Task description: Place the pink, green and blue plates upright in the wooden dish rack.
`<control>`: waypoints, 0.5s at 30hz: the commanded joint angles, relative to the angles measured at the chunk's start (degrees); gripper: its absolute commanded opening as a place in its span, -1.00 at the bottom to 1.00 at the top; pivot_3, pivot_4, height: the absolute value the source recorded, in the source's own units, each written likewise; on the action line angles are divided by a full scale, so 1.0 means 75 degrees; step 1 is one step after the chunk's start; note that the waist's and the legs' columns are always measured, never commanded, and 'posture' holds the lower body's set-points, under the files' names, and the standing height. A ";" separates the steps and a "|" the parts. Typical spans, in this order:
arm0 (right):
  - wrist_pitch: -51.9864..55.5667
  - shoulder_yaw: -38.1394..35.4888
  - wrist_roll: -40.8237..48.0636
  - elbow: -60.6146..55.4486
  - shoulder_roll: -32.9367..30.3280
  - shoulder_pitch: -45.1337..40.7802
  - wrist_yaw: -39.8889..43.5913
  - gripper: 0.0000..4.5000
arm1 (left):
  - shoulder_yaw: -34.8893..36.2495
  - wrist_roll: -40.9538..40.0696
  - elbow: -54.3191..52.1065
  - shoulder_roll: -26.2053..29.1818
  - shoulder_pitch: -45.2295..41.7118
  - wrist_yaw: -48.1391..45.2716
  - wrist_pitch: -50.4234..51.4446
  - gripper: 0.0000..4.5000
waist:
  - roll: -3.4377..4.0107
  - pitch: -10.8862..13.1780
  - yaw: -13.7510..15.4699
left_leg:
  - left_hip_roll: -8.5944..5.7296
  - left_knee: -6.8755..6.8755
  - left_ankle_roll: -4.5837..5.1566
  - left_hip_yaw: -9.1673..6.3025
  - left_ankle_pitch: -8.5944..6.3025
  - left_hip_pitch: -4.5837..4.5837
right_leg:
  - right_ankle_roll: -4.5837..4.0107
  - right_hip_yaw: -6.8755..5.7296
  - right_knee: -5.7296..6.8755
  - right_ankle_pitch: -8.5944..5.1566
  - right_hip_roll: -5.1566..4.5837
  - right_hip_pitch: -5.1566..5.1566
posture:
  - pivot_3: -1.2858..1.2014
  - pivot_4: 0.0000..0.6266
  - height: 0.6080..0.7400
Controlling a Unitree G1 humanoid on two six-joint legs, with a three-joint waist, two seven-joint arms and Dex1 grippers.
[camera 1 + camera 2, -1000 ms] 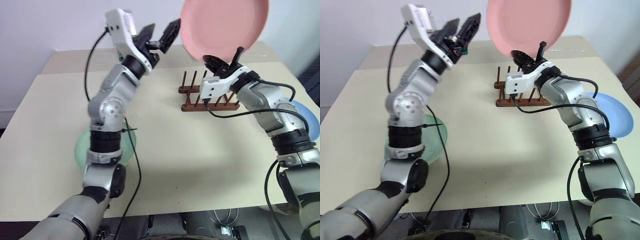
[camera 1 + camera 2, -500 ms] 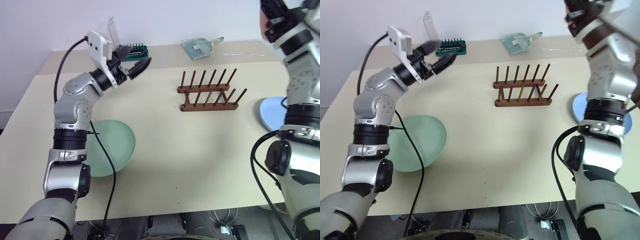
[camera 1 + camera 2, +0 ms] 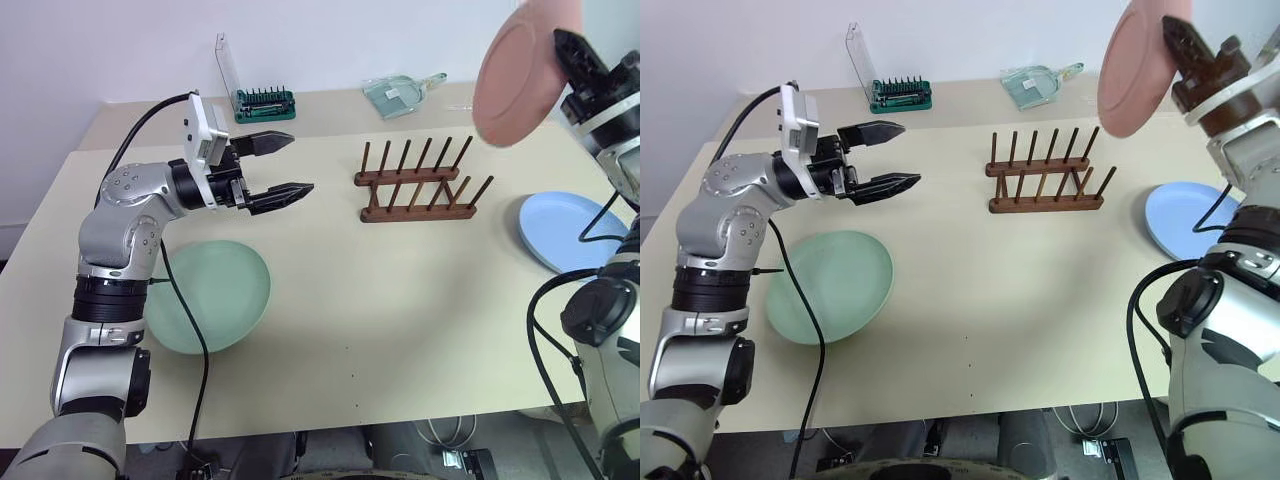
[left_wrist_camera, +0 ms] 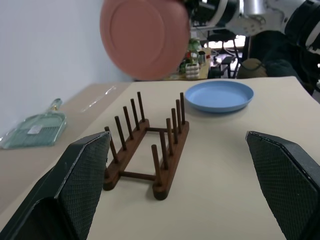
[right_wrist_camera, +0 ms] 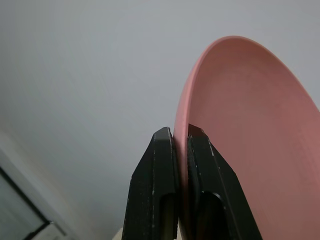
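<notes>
Three plates: the pink plate (image 3: 524,72) is aloft above the desk's (image 3: 400,300) far right corner, clamped at its rim by the right gripper (image 5: 181,150); the green plate (image 3: 205,296) lies near the left edge, the blue plate (image 3: 568,232) at the right edge. One empty wooden dish rack (image 4: 147,150) stands toward the far edge. The left gripper (image 3: 278,166) is spread, empty. The right wrist view shows the rim pinch close up.

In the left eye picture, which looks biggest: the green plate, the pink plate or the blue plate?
1. Green plate, lying nearest the camera.
2. Pink plate and blue plate: too alike to rank, since both are partly cut off or hidden.
</notes>
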 commanded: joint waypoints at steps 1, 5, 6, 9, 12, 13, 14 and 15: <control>0.0287 -0.0264 0.0411 -0.0301 -0.0148 0.0056 0.0075 -1.00 | 0.0123 -0.0062 -0.0436 -0.0020 0.0016 0.0087 -0.0099 0.98 | 0.0000 0.0000 -0.0006 | 0.0000 0.0000 0.0000 0.0000 0.0000 0.0000 | 0.0000 0.0000 0.0000 0.0000 0.0000 -0.0001 | 0.03 -0.52 1.00; 0.0160 -0.0312 0.0287 -0.0044 -0.0284 0.0318 0.0064 -1.00 | 0.0153 -0.0113 -0.0593 -0.0068 -0.0012 0.0210 0.0016 0.98 | 0.0000 0.0000 -0.0006 | 0.0001 -0.0001 0.0000 0.0003 0.0000 0.0001 | 0.0000 0.0001 0.0000 0.0000 0.0000 0.0000 | 0.03 -0.52 1.00; 0.0155 -0.0373 0.0293 0.0116 -0.0339 0.0366 0.0049 -1.00 | 0.0158 -0.0110 -0.0620 -0.0067 -0.0003 0.0226 0.0003 0.98 | 0.0000 0.0000 -0.0001 | 0.0001 0.0000 0.0000 0.0005 0.0000 0.0001 | 0.0000 0.0001 0.0001 0.0000 0.0000 0.0000 | 0.03 -0.52 1.00; 0.0090 -0.0333 0.0210 0.0451 -0.0438 0.0573 0.0242 -1.00 | 0.0104 -0.0065 -0.0722 -0.0036 0.0045 0.0223 -0.0041 0.98 | 0.0000 0.0000 0.0007 | 0.0001 0.0001 0.0001 0.0005 0.0000 0.0001 | 0.0000 0.0001 0.0000 0.0000 0.0000 0.0000 | 0.03 -0.52 1.00; -0.0020 -0.0275 0.0096 0.0920 -0.0542 0.0727 0.0498 -1.00 | 0.0062 0.0000 -0.0706 -0.0069 0.0013 0.0300 -0.0064 0.98 | 0.0000 0.0000 -0.0001 | 0.0001 0.0002 0.0003 0.0007 -0.0001 0.0001 | 0.0000 0.0001 0.0000 0.0000 0.0000 0.0001 | 0.03 -0.52 1.00; -0.0052 -0.0248 0.0054 0.1092 -0.0553 0.0717 0.0548 -1.00 | 0.0053 0.0003 -0.0725 -0.0067 -0.0006 0.0315 -0.0048 0.98 | 0.0000 0.0000 0.0000 | 0.0001 0.0002 0.0002 0.0008 -0.0001 0.0002 | 0.0001 0.0001 0.0000 0.0000 0.0000 0.0002 | 0.03 -0.52 1.00; -0.0079 -0.0224 0.0014 0.1212 -0.0560 0.0693 0.0589 -1.00 | 0.0047 0.0002 -0.0743 -0.0061 -0.0016 0.0321 -0.0036 0.98 | 0.0000 0.0000 -0.0005 | 0.0001 0.0002 0.0002 0.0008 -0.0001 0.0002 | 0.0000 0.0001 0.0001 0.0000 0.0001 0.0002 | 0.03 -0.52 1.00; -0.0127 -0.0181 -0.0039 0.1282 -0.0554 0.0655 0.0613 -1.00 | 0.0045 -0.0013 -0.0769 -0.0050 -0.0022 0.0317 -0.0009 0.98 | 0.0000 0.0000 -0.0009 | 0.0001 0.0002 0.0002 0.0009 -0.0001 0.0002 | 0.0000 0.0001 0.0000 0.0000 0.0001 0.0001 | 0.03 -0.52 1.00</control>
